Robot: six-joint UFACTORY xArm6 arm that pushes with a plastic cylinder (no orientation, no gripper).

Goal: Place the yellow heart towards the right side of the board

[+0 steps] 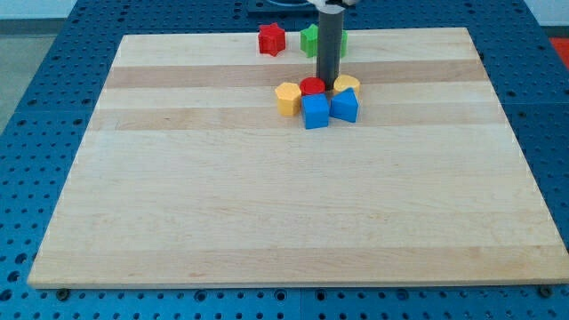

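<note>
Hidden: the dark rod covers part of the green block (308,39); the yellow heart (348,84) is half hidden.
My tip (326,84): touching the red round block (312,86), left of heart.
Hand: none fitted.
Heart: upper centre of wooden bench (267,204).

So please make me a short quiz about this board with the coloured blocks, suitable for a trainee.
1. True or false: my tip is next to the red round block.
2. How many blue blocks lie on the wooden board?
3. Which block stands at the view's left of the green block near the view's top? A) red star-like block B) yellow heart C) yellow hexagon-like block

Key: 1 true; 2 two; 3 A.
</note>
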